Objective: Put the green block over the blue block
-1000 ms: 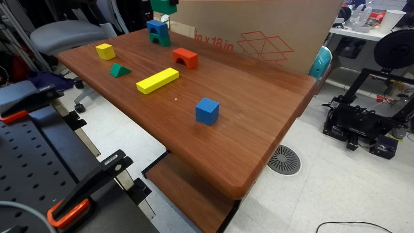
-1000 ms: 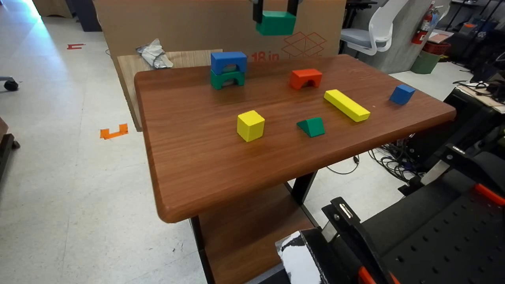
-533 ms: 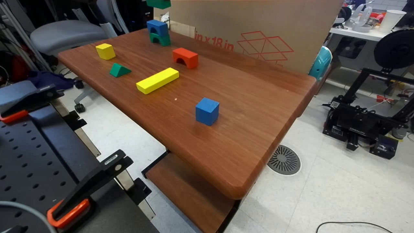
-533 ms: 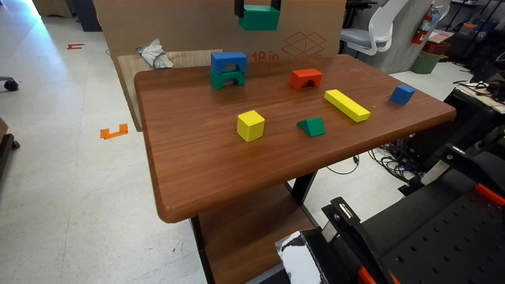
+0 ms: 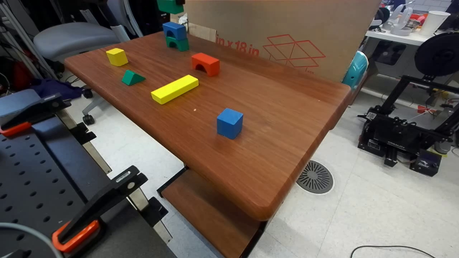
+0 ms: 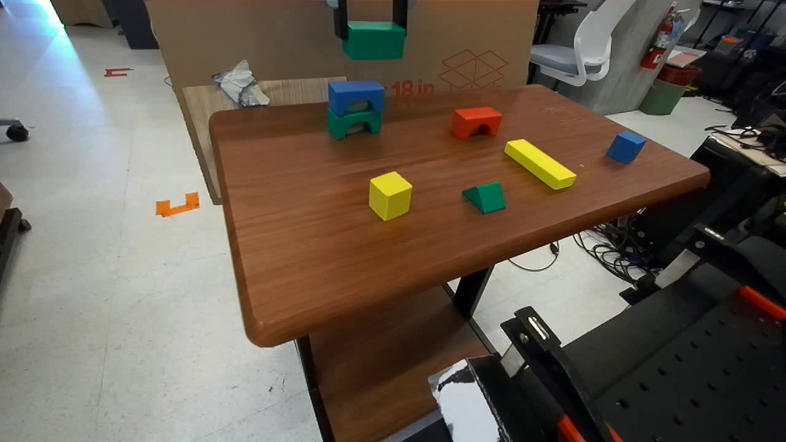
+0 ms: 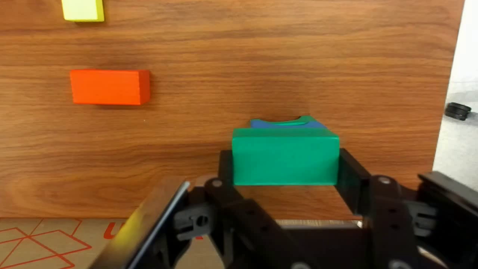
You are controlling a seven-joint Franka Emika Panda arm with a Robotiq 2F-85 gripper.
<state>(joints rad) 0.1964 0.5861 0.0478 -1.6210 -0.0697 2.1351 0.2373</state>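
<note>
Gripper (image 7: 285, 166): clamped on the green block (image 7: 285, 158), pretty clearly. The two black fingers (image 7: 226, 164) stood fairly far apart, exactly as wide as the block between them, one pressed against each end (the wrist view was the best look at it by far).

Green block: up in the air in both exterior views, roughly level and well above the table (image 6: 295, 245). It hung over the blue block (image 6: 356, 90) but apart from it, with a strip of brown cardboard (image 6: 258, 37) showing between the two in an exterior view. From that angle it sat a bit off-centre, toward the red arch (image 6: 473, 119).

Blue block: arch-shaped, resting right on top of a green arch (image 6: 338, 124), the two touching. In the wrist view just a thin edge of it peeked out, plus a bit of the green arch, because the green block covered the rest.

Red arch: standing on the table, near the yellow bar (image 6: 540, 164), which lay flat.

Blue cube (image 6: 626, 147): off toward one end of the table, well apart from the blue block.

Yellow cube (image 6: 389, 197): on the table too, near the green wedge (image 6: 487, 197).
</note>
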